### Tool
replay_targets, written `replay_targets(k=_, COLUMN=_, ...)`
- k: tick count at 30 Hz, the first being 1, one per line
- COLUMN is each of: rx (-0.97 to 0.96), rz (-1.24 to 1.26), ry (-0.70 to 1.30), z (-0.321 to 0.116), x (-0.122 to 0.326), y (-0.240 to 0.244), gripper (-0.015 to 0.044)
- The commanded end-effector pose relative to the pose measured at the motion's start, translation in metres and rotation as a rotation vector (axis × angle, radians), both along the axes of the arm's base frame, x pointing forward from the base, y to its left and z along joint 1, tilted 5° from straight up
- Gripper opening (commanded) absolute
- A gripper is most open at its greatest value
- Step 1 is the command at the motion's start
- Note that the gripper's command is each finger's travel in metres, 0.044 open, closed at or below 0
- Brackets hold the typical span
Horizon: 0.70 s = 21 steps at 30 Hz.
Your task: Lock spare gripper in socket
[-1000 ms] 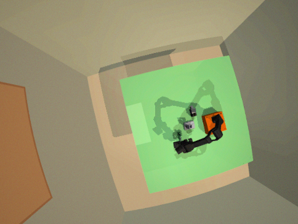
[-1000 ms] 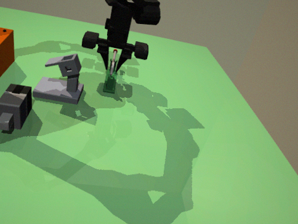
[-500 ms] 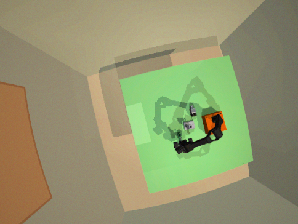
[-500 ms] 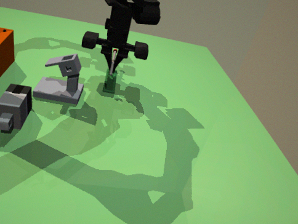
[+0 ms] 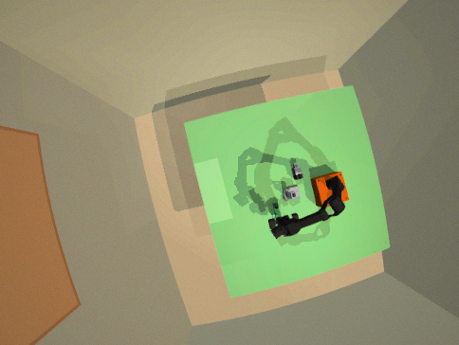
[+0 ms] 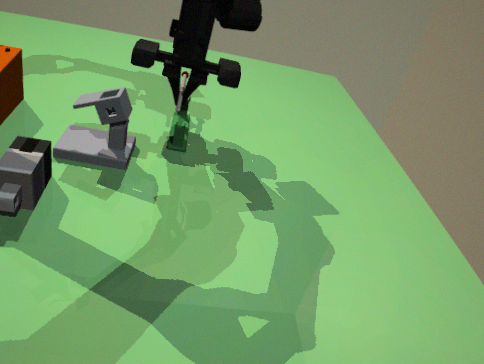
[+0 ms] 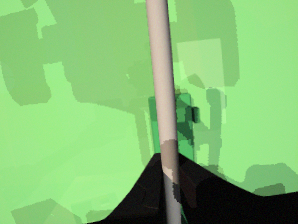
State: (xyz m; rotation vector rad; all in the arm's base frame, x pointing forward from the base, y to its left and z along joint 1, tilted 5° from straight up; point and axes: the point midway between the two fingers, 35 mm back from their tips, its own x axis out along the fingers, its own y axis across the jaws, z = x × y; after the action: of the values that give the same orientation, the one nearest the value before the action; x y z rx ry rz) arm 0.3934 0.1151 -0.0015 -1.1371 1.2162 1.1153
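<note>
The lock pin, a pale rod (image 6: 182, 88) (image 7: 162, 65) with a red cap in the exterior view, stands steeply over a green holder (image 6: 178, 134) (image 7: 156, 135). Whether its lower end is inside the holder is hard to tell. My gripper (image 6: 180, 99) (image 7: 165, 158) is shut on the pin below its cap, just above the holder. The grey mount (image 6: 118, 134) (image 5: 291, 192) stands beside it, its tilted socket head (image 6: 115, 107) with no pin seen in it. The spare gripper, a grey and black block (image 6: 20, 167) (image 5: 297, 171) with a square spigot, lies apart from the mount.
The orange block (image 5: 323, 191) (image 6: 9, 75) at the arm's base stands beyond the mount and the spare gripper. The arm (image 5: 310, 221) reaches round the mount's side. Everything stands on a green table top (image 5: 256, 270), with shadows of the arm across it.
</note>
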Motion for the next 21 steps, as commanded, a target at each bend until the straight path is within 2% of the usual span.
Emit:
replay_targets(k=1, rx=0.001, rz=-0.001, ry=-0.004, z=0.009, x=0.0, y=0.001, gripper=0.0)
replay_targets(k=12, rx=-0.001, rz=0.001, ry=0.004, z=0.006, x=-0.001, y=0.0, gripper=0.0)
replay_targets(k=21, rx=-0.004, rz=-0.005, ry=0.003, z=0.014, x=0.001, y=-0.026, gripper=0.0)
